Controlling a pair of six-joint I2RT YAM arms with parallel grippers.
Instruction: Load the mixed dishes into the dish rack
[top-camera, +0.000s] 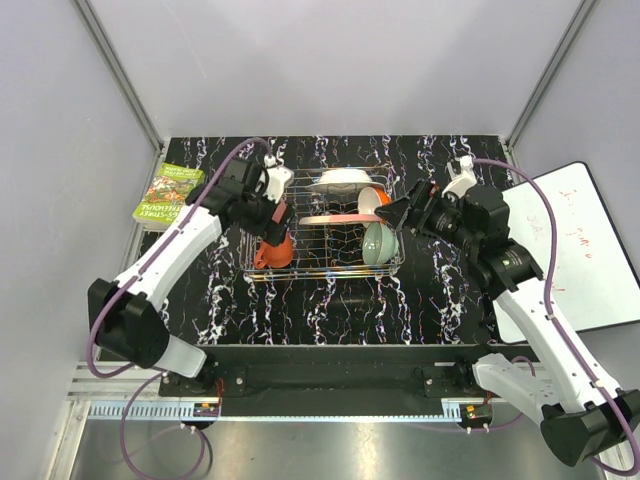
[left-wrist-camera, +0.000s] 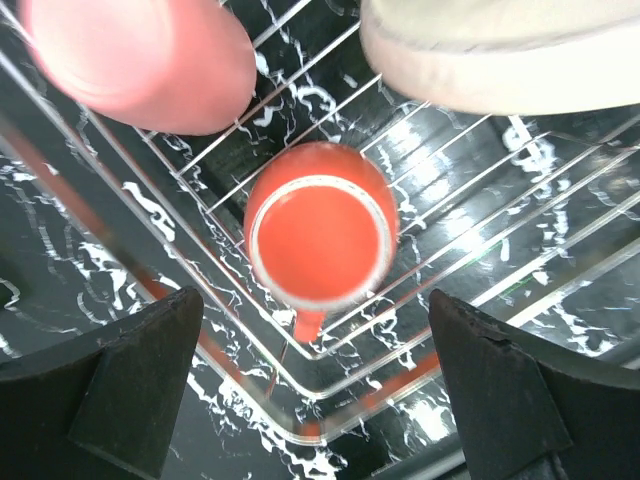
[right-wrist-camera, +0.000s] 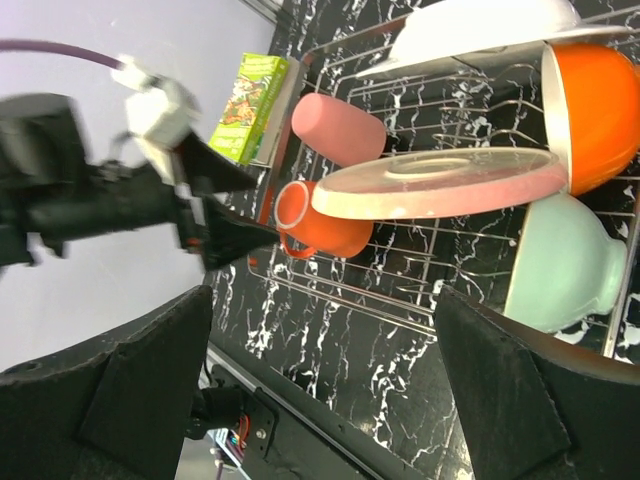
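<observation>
My left end effector (left-wrist-camera: 320, 385) hangs released, fingers spread wide above the orange handled mug (left-wrist-camera: 320, 235). The mug sits in the dish rack's (top-camera: 320, 272) near-left corner by the pink cup (left-wrist-camera: 140, 60); my right end effector (right-wrist-camera: 325, 385) gapes empty at the rack's right end. If I lift the left away at a slant, a finger could clip the mug or cup and topple it, and the peach-pink plate (right-wrist-camera: 440, 180), lying across the tines, looks liable to slide.

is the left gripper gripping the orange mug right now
No, the left gripper is wide open above the orange mug, which rests free in the dish rack.
</observation>
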